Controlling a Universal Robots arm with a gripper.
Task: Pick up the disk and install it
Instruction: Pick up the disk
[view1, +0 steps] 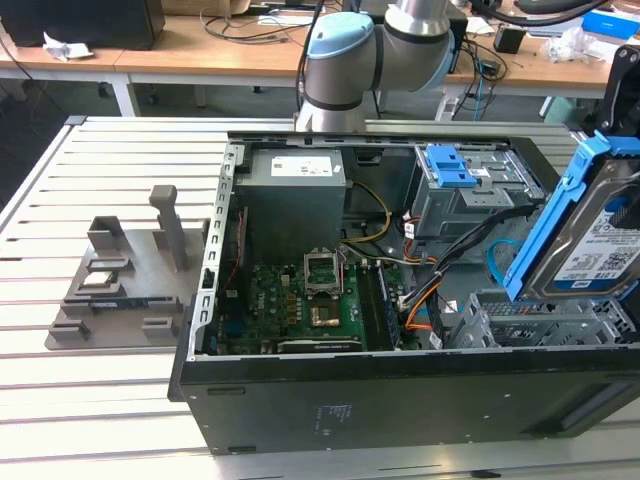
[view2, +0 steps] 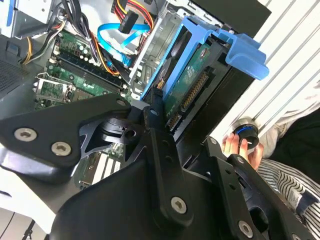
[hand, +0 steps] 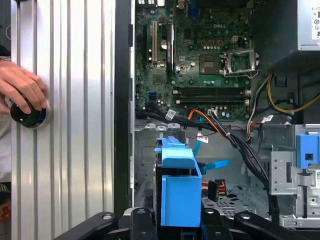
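The disk (view1: 598, 240), a silver drive with a white-and-blue label in a blue plastic caddy, hangs tilted at the exterior view's right, just above the grey metal drive cage (view1: 540, 322) of the open computer case. My gripper (view2: 182, 127) is shut on the disk (view2: 192, 82), one black finger (view2: 156, 117) on each flat side. In the first wrist view the caddy's blue end (hand: 177, 185) sticks out between the fingers, over the cage opening (hand: 147, 150).
The black case (view1: 400, 400) lies open with its motherboard (view1: 300, 300), power supply (view1: 295, 195) and loose cables (view1: 460, 275). A drive bay with blue latches (view1: 450, 165) sits at the back. A grey slotted stand (view1: 120, 280) stands left. A person's hand (hand: 22, 85) rests on a black knob (hand: 27, 115).
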